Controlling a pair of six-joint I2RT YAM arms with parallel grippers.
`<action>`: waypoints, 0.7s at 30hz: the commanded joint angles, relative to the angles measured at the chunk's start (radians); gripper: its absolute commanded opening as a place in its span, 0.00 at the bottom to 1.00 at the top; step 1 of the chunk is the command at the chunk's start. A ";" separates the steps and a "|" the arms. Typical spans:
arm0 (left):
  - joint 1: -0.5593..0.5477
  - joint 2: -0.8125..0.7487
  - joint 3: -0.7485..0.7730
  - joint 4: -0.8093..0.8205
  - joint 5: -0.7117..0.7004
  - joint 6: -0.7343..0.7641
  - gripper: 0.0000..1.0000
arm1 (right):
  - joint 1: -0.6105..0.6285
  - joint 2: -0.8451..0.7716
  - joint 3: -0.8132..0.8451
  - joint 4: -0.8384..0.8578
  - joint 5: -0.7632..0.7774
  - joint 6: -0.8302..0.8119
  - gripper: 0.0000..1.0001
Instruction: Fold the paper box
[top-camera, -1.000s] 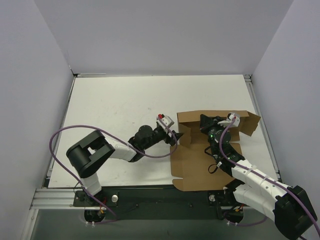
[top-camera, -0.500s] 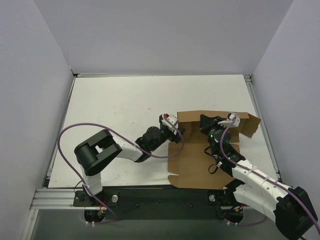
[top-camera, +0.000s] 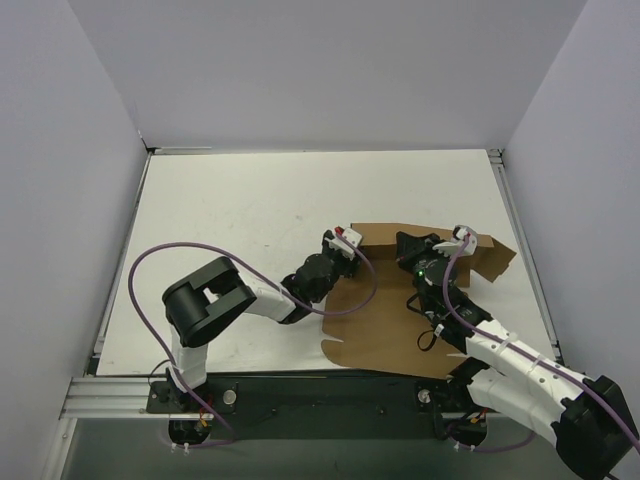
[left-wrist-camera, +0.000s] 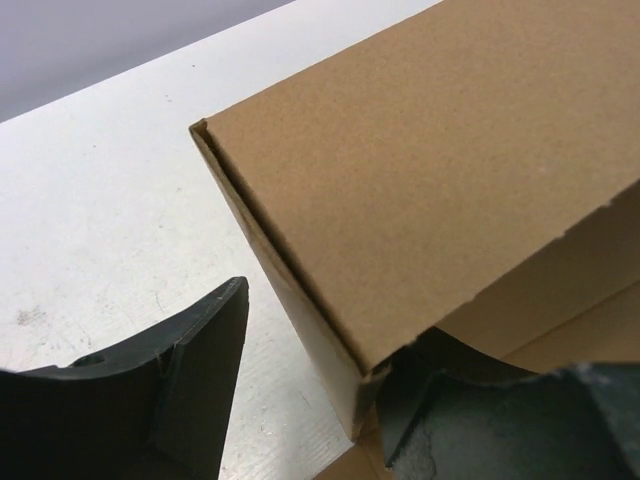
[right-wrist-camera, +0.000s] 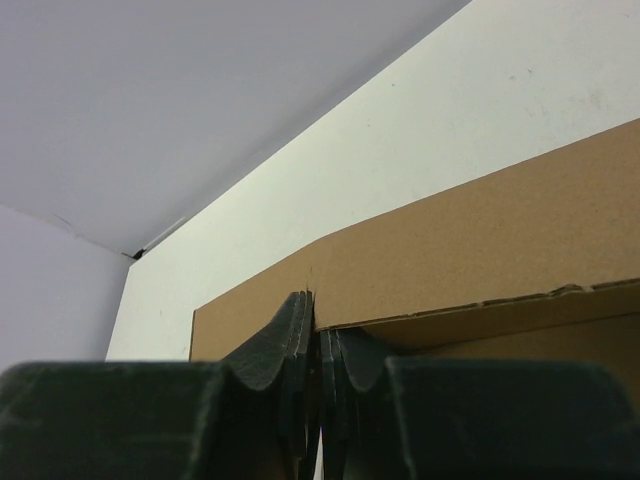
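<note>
The black two-finger right tool (right-wrist-camera: 318, 340) is pinched tight on the top edge of the raised rear flap (right-wrist-camera: 470, 250) of the plain brown die-cut cardboard paper box (top-camera: 372, 322). The black left tool (top-camera: 343, 247) stands spread, its fingers (left-wrist-camera: 200, 350) straddling the left end corner of that same flap, one outside it and one tucked behind the cardboard. The box lies partly folded on the near right part of the white desk (top-camera: 240, 200), its flat panel reaching the desk's near edge, every visible face plain brown.
</note>
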 joint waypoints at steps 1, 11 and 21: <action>0.009 0.022 0.040 0.021 -0.195 0.079 0.57 | 0.036 -0.027 0.045 -0.155 0.062 -0.001 0.00; 0.009 0.050 0.066 0.012 -0.312 0.125 0.35 | 0.074 -0.030 0.099 -0.272 0.176 0.038 0.00; 0.008 0.065 0.081 0.014 -0.403 0.155 0.20 | 0.084 -0.056 0.122 -0.362 0.257 0.082 0.00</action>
